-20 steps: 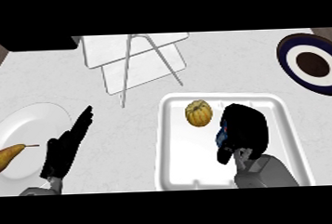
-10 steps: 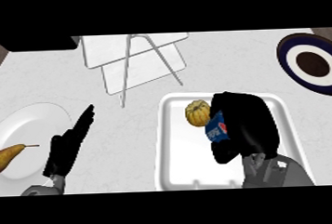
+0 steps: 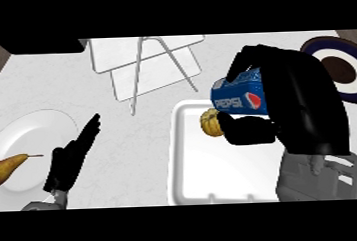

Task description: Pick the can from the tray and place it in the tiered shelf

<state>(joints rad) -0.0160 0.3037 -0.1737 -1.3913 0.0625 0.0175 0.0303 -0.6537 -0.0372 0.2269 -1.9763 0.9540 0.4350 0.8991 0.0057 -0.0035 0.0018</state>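
Counter [image 3: 137, 124] w/ white tiered shelf [image 3: 146, 63] at top. White tray [image 3: 190, 157] bottom centre. Right hand [image 3: 299, 103] over tray, fingers + thumb wrapped round blue can [image 3: 240, 98], can off the tray. Left hand [image 3: 72, 156] flat, fingers straight, beside white plate [image 3: 34, 132] w/ pear [image 3: 6, 168]. Small yellow fruit [image 3: 209, 120] in tray.

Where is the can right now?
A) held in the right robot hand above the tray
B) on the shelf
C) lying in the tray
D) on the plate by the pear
A: the right robot hand curls round the can, lifted over the tray.
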